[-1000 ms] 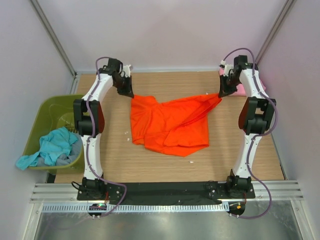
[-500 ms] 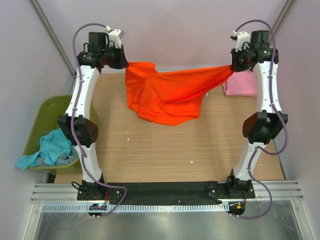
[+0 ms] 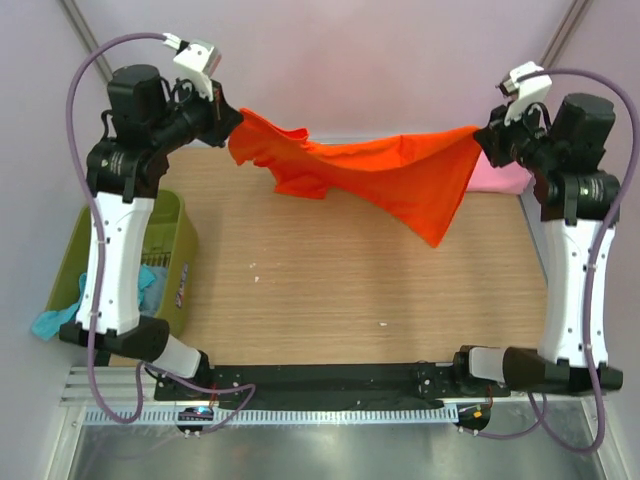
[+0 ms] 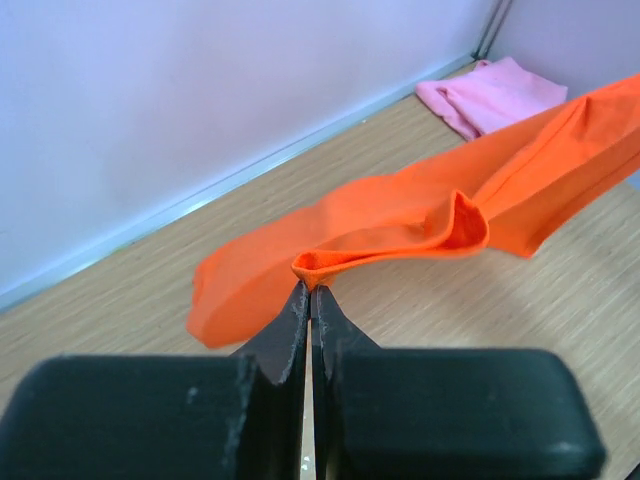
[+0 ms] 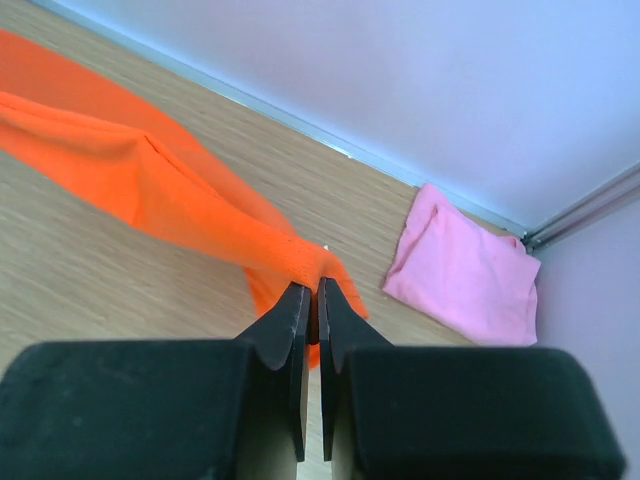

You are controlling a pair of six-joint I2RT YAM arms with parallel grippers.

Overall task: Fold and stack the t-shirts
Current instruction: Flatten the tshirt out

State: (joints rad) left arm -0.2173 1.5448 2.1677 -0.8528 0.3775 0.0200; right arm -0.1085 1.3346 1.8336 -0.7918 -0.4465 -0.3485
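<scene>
The orange t-shirt hangs stretched in the air between both grippers, above the far half of the table. My left gripper is shut on its left end, seen in the left wrist view pinching an orange fold. My right gripper is shut on its right end, seen in the right wrist view with orange cloth trailing away left. A folded pink t-shirt lies at the far right corner, also in both wrist views. A teal t-shirt lies in the tub.
An olive-green tub stands at the table's left edge, partly behind the left arm. The wooden table has small white specks on it. Pale walls enclose the back and both sides.
Both arms have risen and spread apart, lifting the orange t-shirt off the table until it hangs stretched between the grippers. The pink t-shirt has not moved.
</scene>
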